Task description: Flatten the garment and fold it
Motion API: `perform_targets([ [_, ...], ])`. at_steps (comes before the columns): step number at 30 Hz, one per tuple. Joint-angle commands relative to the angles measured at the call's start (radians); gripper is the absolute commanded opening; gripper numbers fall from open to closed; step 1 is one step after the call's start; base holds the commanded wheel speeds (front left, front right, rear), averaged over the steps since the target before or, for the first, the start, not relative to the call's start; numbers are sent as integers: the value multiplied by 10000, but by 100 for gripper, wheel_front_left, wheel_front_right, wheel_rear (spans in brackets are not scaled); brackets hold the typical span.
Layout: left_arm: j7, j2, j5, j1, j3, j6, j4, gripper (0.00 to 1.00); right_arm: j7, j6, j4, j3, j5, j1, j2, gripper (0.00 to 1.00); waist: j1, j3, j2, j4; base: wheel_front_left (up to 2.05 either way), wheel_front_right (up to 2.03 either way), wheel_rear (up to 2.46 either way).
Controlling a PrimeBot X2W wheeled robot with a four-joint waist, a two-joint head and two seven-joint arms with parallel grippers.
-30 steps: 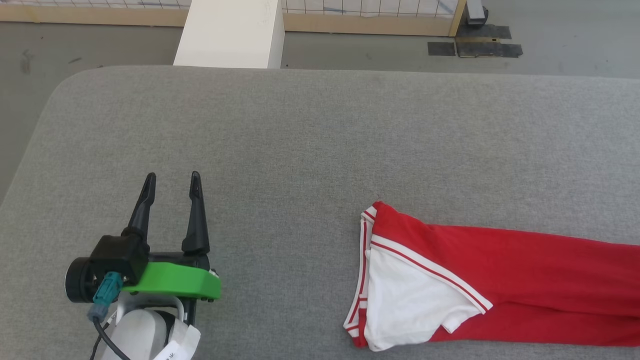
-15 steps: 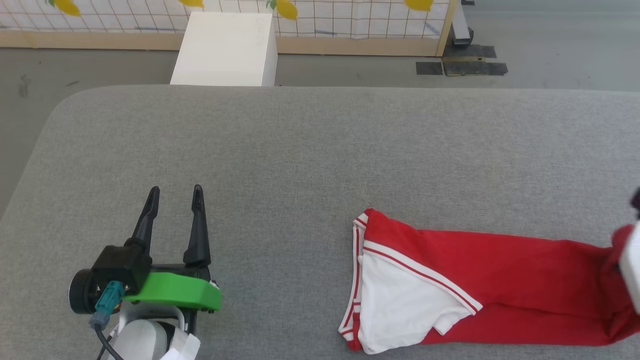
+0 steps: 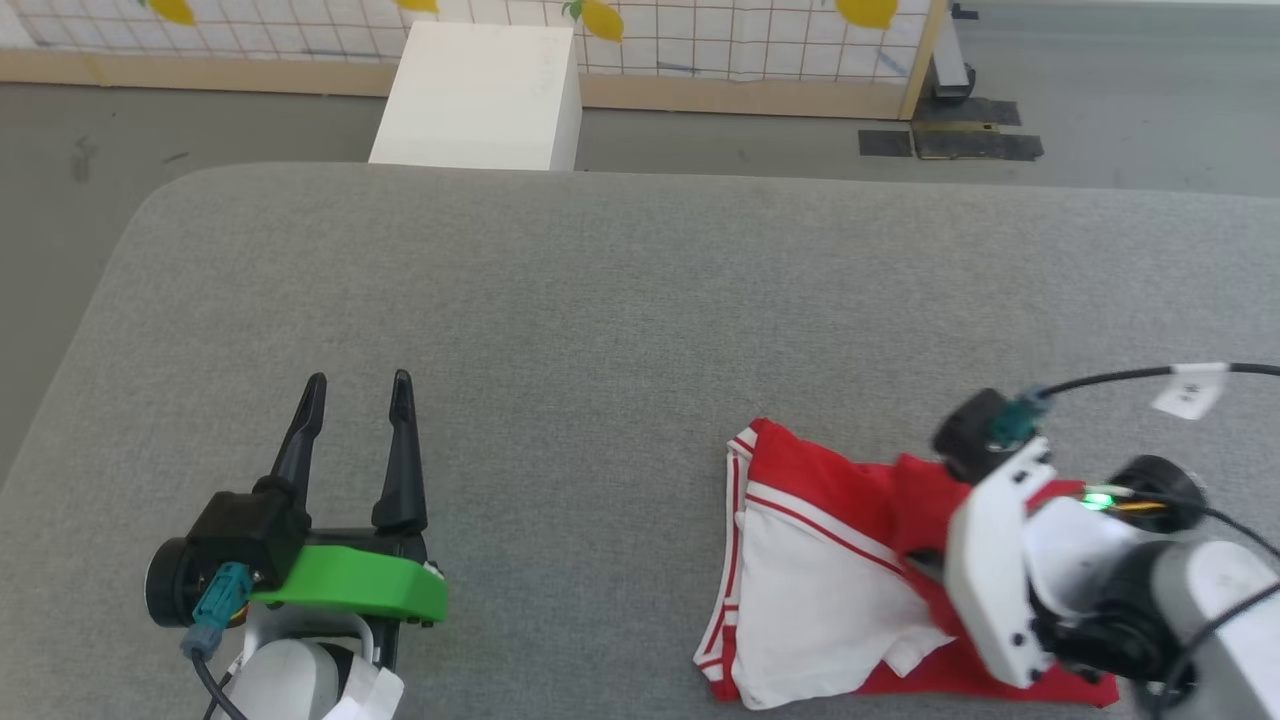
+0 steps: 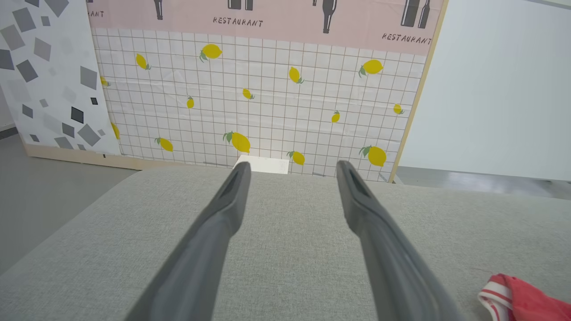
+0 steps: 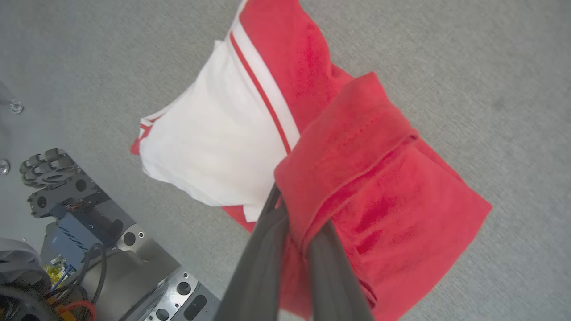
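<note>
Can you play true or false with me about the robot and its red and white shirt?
1. The right fingers are pinching the shirt. True.
2. The left fingers are holding a sleeve. False: they are spread apart with nothing between them, above the bare grey cushion.
3. A white box stands on the floor past the cushion's far edge. True.
4. The shirt lies spread out flat. False: its red end is bunched up in the right fingers, above the part with the white sleeve.
5. The wall has apples on it. False: it has yellow lemons.
</note>
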Motion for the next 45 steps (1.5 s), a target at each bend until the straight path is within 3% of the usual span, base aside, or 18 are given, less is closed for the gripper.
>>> perform_targets([
  [1, -47, -84, 140, 96, 24, -65, -11, 100, -148, -19, 174, 216, -20, -247, 267, 0, -1, 54, 0, 114, 0, 0, 0],
  [8, -47, -246, 219, 148, 79, -117, -7, 100, -913, -19, 1441, 1020, -500, -865, 1261, 0, -1, 194, 0, 352, 0, 0, 0],
  [20, -47, -455, 359, 121, 139, -255, 81, 100, -2586, -19, 4303, 1354, -955, -1217, 2533, 0, -1, 336, 0, 432, 0, 0, 0],
  [21, -47, -469, 376, 128, 136, -269, 104, 100, -2719, -19, 4369, 1421, -890, -1278, 2598, 82, -1, 312, 0, 406, 0, 0, 0],
  [22, -47, -481, 382, 145, 138, -284, 135, 100, -2828, -19, 4384, 1499, -787, -1347, 2651, 100, -1, 283, 0, 370, 0, 0, 0],
  [28, -47, -522, 406, 242, 197, -326, 331, 100, -3024, -19, 3359, 2114, 123, -1733, 2623, 100, -1, -31, 0, 81, 0, 0, 0],
  [33, -47, -522, 380, 334, 292, -359, 419, 100, -3499, -19, 2043, 1758, 492, -1857, 2182, 100, -1, -370, 0, -227, 0, 0, 0],
  [37, -47, -527, 358, 418, 337, -379, 476, 100, -4401, -19, 1106, 683, 600, -1709, 1932, 100, -1, -635, 0, -516, 0, 0, 0],
  [45, -47, -615, 363, 427, 373, -309, 503, 100, -7908, -19, -76, -2434, 111, -769, 1691, 100, -1, -913, 0, -989, 0, 0, 0],
])
